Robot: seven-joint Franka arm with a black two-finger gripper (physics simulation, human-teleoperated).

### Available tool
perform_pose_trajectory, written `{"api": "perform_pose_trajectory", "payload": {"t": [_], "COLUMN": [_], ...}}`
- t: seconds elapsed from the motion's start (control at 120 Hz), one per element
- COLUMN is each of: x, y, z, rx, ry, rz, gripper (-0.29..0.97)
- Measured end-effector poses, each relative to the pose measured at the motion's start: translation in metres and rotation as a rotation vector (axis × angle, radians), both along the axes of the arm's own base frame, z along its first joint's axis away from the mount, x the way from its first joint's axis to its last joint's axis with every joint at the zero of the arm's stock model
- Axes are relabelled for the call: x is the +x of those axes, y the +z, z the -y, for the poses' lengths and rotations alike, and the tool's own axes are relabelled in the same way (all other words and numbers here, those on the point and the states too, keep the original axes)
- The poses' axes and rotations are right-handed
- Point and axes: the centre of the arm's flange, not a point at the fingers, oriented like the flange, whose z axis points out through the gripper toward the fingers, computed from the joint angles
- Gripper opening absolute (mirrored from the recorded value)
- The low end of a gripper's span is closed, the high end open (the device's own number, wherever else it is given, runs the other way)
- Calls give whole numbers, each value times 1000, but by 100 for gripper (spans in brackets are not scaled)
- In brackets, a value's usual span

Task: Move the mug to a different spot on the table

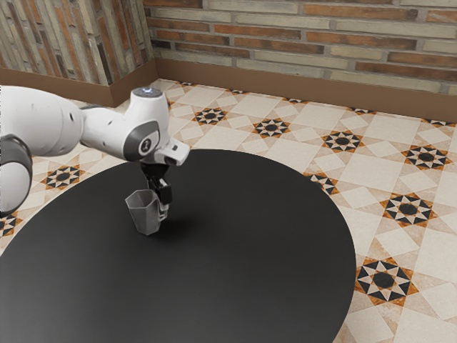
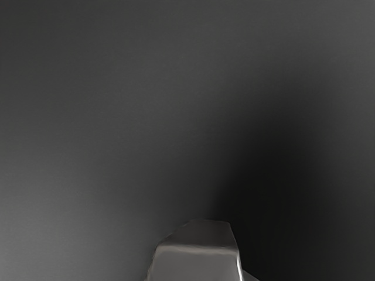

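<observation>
A grey faceted mug (image 1: 146,212) stands slightly tilted on the round black table (image 1: 235,271), toward the exterior view's left. My black gripper (image 1: 163,200) comes straight down on the mug's right side and is shut on its wall there. Whether the mug's base touches the table or hangs just above it, I cannot tell. In the wrist view a grey angular part of the mug (image 2: 199,252) sits right under my hand, with the dark tabletop (image 2: 146,105) beyond it.
The black table spreads wide to the exterior view's right and front of the mug. Its curved edge (image 1: 343,221) drops to a patterned tile floor (image 1: 400,164). Brick walls (image 1: 300,36) stand behind.
</observation>
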Motion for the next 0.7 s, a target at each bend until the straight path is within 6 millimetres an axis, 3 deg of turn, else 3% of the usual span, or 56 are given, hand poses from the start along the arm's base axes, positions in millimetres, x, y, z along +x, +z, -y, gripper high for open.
{"api": "perform_pose_trajectory", "payload": {"t": [0.7], "x": [1], "y": [-20], "z": [-2], "rx": [-2], "ry": [-31], "rz": [-12], "gripper": [64]}}
